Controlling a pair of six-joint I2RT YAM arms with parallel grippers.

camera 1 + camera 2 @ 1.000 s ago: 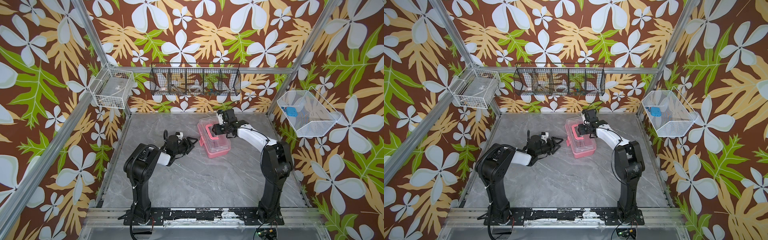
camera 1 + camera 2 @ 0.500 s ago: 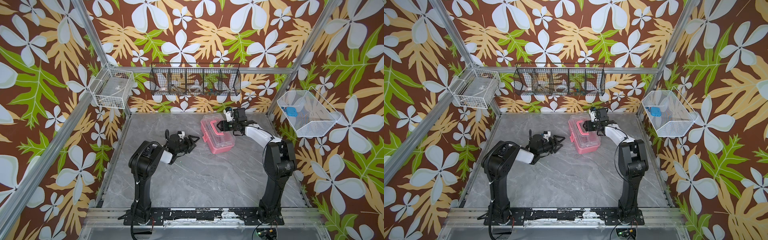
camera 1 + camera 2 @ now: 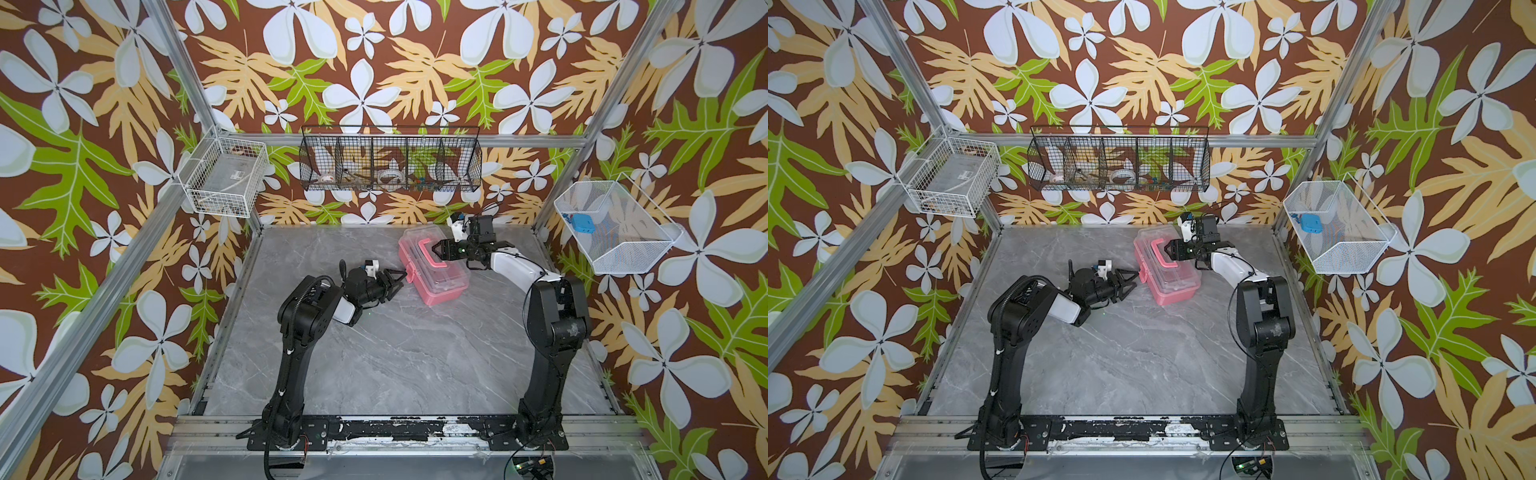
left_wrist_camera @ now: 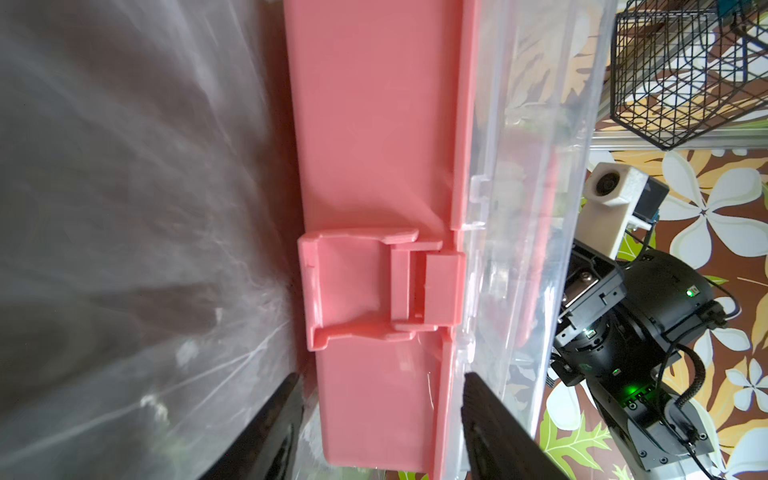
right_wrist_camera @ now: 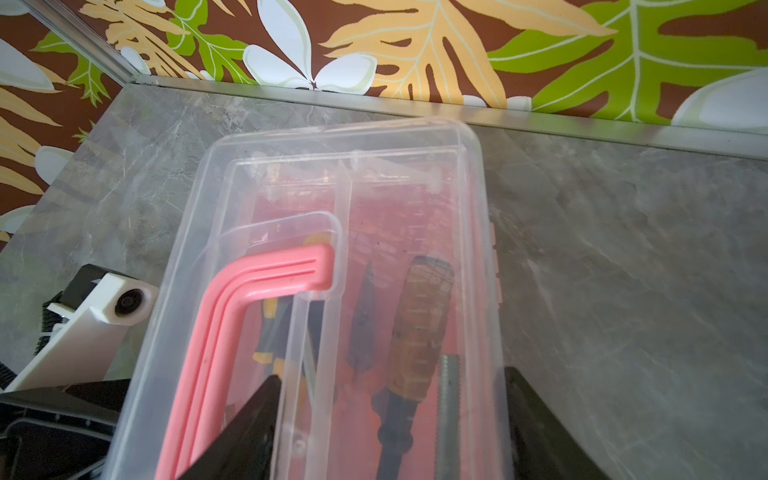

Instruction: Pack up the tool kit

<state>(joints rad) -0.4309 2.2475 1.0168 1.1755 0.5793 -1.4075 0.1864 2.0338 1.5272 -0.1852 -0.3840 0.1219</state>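
Note:
The tool kit (image 3: 446, 284) (image 3: 1177, 286), a pink case with its clear lid down, lies at the back middle of the table. Through the lid (image 5: 332, 174) I see an orange-black screwdriver (image 5: 419, 316), pliers (image 5: 365, 332), a yellow-black tool (image 5: 270, 332) and a metal bit (image 5: 449, 399). My left gripper (image 3: 400, 276) (image 4: 380, 399) is open, its fingers just short of the pink front wall beside the hanging latch (image 4: 357, 286). My right gripper (image 3: 435, 249) (image 5: 390, 415) is closed on the lid, next to the pink handle (image 5: 232, 316).
A black wire basket (image 3: 390, 160) hangs on the back wall behind the case. A white wire basket (image 3: 226, 176) is at the left corner; another (image 3: 611, 226), holding a blue item (image 3: 582, 222), hangs at the right. The grey table (image 3: 395, 353) stretches to the front rail.
The left gripper has moved right, up to the case's latch side. The case has shifted slightly toward the back. The right gripper stayed over the lid while its arm drew back.

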